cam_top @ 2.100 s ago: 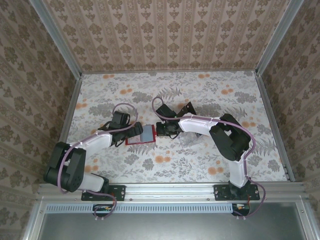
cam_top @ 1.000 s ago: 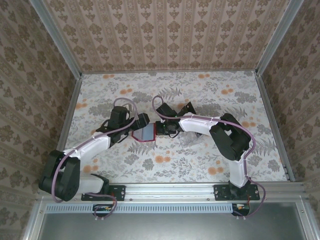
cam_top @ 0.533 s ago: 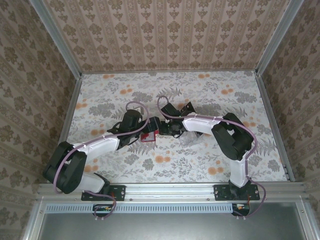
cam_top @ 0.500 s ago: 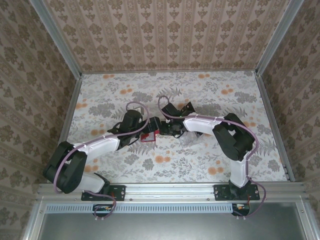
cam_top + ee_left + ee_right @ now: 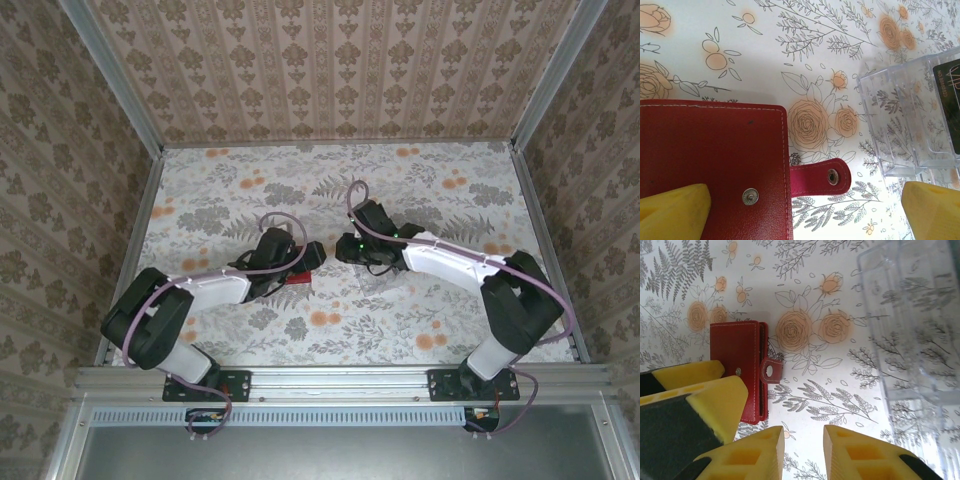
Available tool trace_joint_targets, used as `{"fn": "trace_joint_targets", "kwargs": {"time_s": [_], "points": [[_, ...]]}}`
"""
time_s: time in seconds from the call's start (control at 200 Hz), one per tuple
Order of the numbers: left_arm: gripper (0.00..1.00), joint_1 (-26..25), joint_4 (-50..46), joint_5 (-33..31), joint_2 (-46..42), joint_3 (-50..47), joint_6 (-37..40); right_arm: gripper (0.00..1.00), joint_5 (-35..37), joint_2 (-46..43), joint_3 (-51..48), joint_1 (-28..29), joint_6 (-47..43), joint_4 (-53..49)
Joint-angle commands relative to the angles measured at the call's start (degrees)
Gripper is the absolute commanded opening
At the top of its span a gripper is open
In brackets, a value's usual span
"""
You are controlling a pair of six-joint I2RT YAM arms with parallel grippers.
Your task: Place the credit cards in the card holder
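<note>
You've got the left gripper [image 5: 802, 212] spread wide over the closed card holder [image 5: 715, 160], grasping nothing. The right gripper [image 5: 802, 455] is slightly parted, empty, just right of it. One credit card [image 5: 947, 102] sits in the clear tray [image 5: 895, 125], further right.

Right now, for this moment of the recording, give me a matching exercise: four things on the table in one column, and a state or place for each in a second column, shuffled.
Things:
1. wallet
2. clasp strap
3. black card
4. plastic tray

States or places:
A. see-through, split by dividers
B. red, folded closed, flat on the table
C. sticking out past the wallet's edge, unsnapped
D. lying inside a tray compartment

Pairs: 1-B, 2-C, 3-D, 4-A
</note>
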Motion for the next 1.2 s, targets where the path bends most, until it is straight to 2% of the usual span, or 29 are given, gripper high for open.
{"fn": "trace_joint_targets", "kwargs": {"time_s": [0.0,0.265,0.6,0.805,1.0,1.195], "points": [[1.0,-0.37,-0.65,-1.31,0.32,-1.23,-1.34,0.28,1.37,-2.97,-1.41,-0.3,1.43,-0.19],[1.0,1.4,-11.98,-1.87,-7.88,3.19,4.05,0.24,-2.99,-2.22,0.52,0.77,1.97,1.41],[1.0,10.91,-28.62,-1.33,-15.72,7.14,10.5,0.1,-4.6,4.51,7.32,7.14,2.67,2.59],[1.0,12.29,-41.78,-8.66,-17.63,9.88,17.7,0.06,-4.96,10.3,12.35,8.0,2.29,2.26],[1.0,12.38,-42.83,-10.4,-17.77,7.13,20.35,0.03,-4.67,15.36,17.66,7.88,0.3,0.27],[1.0,12.55,-40.55,-10.42,-13.98,7.22,20.31,0.0,-5.36,16.75,16.41,7.96,1.09,1.69]]}}
